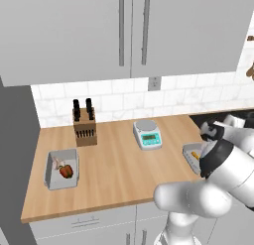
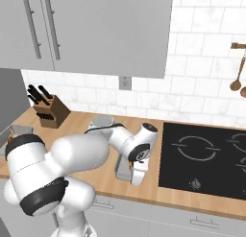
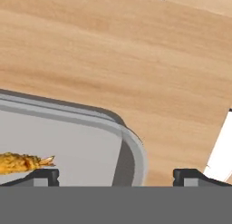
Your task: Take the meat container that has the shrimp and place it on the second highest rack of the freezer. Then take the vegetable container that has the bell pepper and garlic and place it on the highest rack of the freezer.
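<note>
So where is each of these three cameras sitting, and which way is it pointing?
Left base view: behind the arm's left, looking down at the counter; the arm fills the lower right.
Right base view: behind its right, toward the stove; arm lower left.
Hand view: on the hand, looking down at the shrimp container; open gripper astride its rim.
Both base views share the knife block.

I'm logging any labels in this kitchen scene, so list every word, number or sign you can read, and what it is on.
No text can be read anywhere.
Kitchen scale: its greenish display panel shows small marks, too blurred to read.
Cooktop: only ring outlines and a round knob, no legible signs.
Knife block, shrimp container and vegetable container: no labels seen.
</note>
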### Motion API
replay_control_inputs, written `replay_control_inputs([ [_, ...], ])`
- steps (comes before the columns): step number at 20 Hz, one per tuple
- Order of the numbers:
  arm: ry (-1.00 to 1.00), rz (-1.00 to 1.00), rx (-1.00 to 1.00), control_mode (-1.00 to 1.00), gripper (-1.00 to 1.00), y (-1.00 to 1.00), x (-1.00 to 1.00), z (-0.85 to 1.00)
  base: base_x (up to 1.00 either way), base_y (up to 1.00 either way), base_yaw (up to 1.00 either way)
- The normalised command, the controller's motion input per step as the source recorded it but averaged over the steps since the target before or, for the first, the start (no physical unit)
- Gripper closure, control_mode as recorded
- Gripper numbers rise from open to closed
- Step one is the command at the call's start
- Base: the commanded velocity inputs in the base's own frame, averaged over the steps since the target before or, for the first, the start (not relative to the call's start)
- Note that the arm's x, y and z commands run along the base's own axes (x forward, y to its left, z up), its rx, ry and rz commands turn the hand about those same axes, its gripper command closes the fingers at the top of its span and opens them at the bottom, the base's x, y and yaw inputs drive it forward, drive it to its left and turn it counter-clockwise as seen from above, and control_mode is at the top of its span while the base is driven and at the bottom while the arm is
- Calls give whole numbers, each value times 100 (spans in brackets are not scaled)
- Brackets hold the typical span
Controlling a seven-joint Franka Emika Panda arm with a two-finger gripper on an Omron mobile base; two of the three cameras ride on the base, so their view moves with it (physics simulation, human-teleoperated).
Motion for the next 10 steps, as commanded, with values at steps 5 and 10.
replay_control_inputs([
  [5, 6, -5, 0, -100, -100, -6, 25, -34, 0, 0, 0],
  [10, 1, -4, 0, -100, -100, -25, 3, -20, 0, 0, 0],
])
